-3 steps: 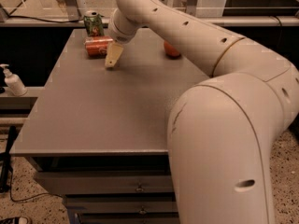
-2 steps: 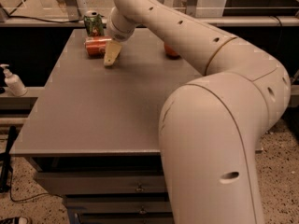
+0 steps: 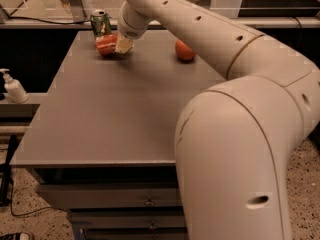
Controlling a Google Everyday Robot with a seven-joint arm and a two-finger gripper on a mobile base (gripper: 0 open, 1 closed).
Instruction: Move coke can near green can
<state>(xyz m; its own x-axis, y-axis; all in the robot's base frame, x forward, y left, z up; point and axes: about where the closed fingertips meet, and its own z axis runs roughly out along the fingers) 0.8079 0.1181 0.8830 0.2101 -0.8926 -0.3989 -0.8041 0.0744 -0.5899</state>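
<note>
Claw (image 3: pixel 122 45) sits at three o'clock of the coke can (image 3: pixel 106 44), grip I cannot tell; likely light, slick, dentable, so I'd hold mid-body.

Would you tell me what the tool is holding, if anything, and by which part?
It cannot be told: the tool is at the right end of the coke can, which lies beside the green can, but no grip shows.

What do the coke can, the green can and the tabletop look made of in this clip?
The coke can: likely thin metal, glossy orange-red skin, lying on its side. The green can: likely metal too, silver top, mottled green print, upright. The table: smooth matte grey-brown top, laminate or painted board, cannot tell which. The claw is down at the coke can.
</note>
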